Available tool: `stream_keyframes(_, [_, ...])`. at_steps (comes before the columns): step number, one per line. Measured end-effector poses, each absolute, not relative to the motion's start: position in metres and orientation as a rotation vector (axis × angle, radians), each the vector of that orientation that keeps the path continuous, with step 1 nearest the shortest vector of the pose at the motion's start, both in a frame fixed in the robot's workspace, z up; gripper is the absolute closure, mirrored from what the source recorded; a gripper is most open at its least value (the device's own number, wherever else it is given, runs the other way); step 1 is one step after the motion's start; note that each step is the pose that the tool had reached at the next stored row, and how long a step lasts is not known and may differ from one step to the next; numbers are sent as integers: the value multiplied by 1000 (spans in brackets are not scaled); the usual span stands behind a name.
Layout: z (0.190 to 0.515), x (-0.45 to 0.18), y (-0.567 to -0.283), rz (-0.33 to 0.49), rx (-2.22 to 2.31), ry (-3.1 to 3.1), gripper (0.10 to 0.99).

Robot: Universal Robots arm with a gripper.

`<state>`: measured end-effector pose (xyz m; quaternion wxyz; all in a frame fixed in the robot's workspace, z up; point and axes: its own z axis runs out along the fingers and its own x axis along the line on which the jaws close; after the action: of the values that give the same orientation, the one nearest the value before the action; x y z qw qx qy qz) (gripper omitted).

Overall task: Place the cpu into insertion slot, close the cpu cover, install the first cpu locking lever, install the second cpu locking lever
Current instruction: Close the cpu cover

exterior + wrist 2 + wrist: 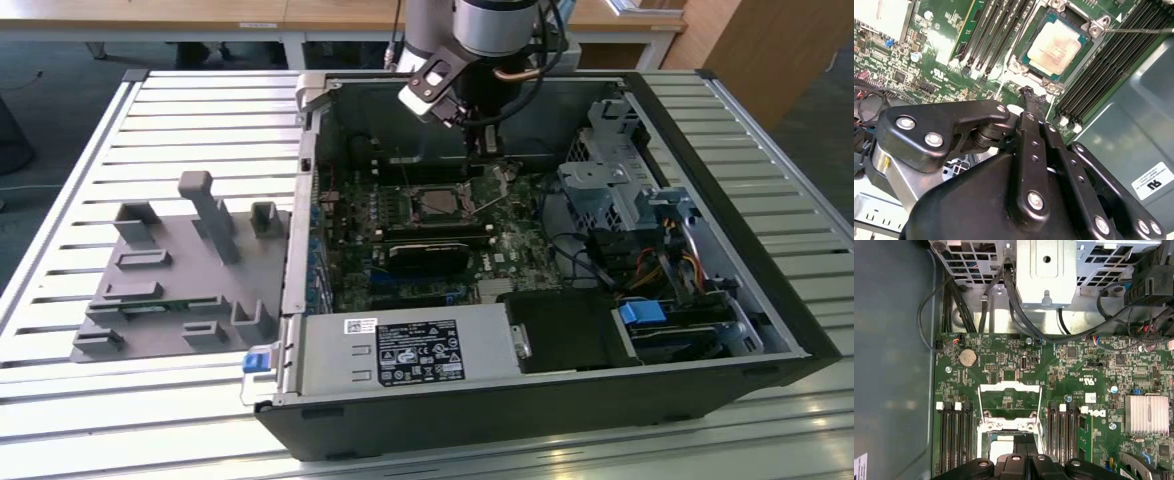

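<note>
1. The pincer [1029, 95] is being held clenched, empty, beside the insertion slot [1094, 29].
2. The cpu [1056, 44] is being cradled flat in it; the cpu cover [1009, 399] is being seen hinged open.
3. Judged: the cover is best being pressed down evenly, sparing the chip.
4. The case [534, 420], motherboard [1079, 370] inside, is being borne by the bench [200, 110].

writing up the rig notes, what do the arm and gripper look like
The arm is built of grey and silver cylinders, with a white block at the wrist. The gripper is matte black, made of linked bars with round silver screw heads.
</note>
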<state>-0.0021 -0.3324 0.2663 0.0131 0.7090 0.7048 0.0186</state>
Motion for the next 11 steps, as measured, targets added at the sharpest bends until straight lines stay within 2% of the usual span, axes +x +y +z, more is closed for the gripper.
stream_keyframes(11, [266,10,-332,51,2212,2200,980])
